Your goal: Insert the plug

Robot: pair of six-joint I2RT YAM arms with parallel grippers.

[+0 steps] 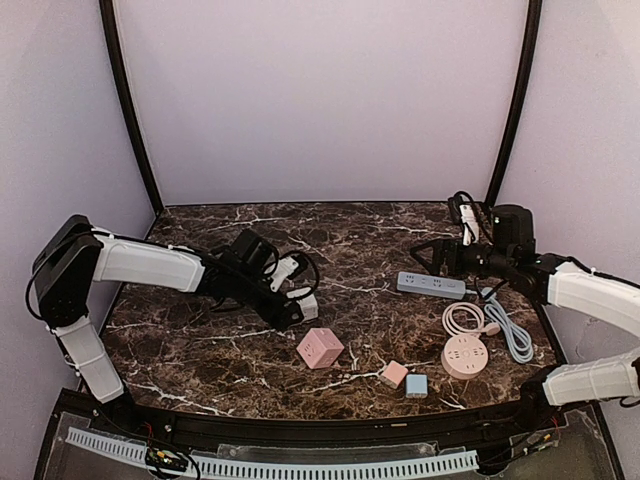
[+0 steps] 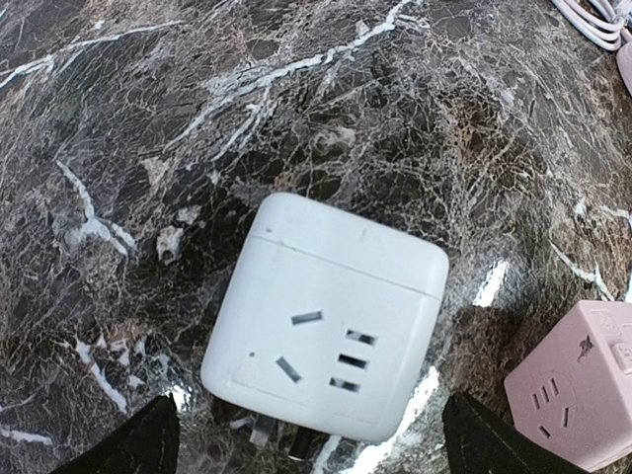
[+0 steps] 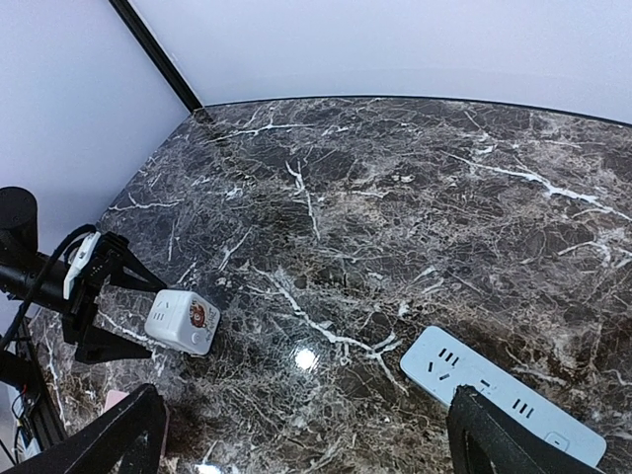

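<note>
A white cube plug adapter [image 2: 326, 316] lies on the dark marble table [image 1: 360, 240], its socket face up and metal prongs sticking out at its near edge. My left gripper [image 2: 316, 449] is open just above it, one finger to each side, not touching. In the top view the cube [image 1: 309, 307] sits at the left gripper's tip [image 1: 293, 303]. A grey-blue power strip [image 1: 430, 285] lies right of centre. My right gripper [image 1: 428, 257] hovers open and empty just behind it. In the right wrist view the strip [image 3: 494, 390] lies by the right finger [image 3: 513, 434].
A pink cube socket [image 1: 320, 348] sits just in front of the white cube and also shows in the left wrist view [image 2: 583, 395]. A small pink cube [image 1: 393, 374] and a small blue cube [image 1: 416, 385] lie near the front edge. A round pink socket [image 1: 466, 355] with coiled cables lies at the right.
</note>
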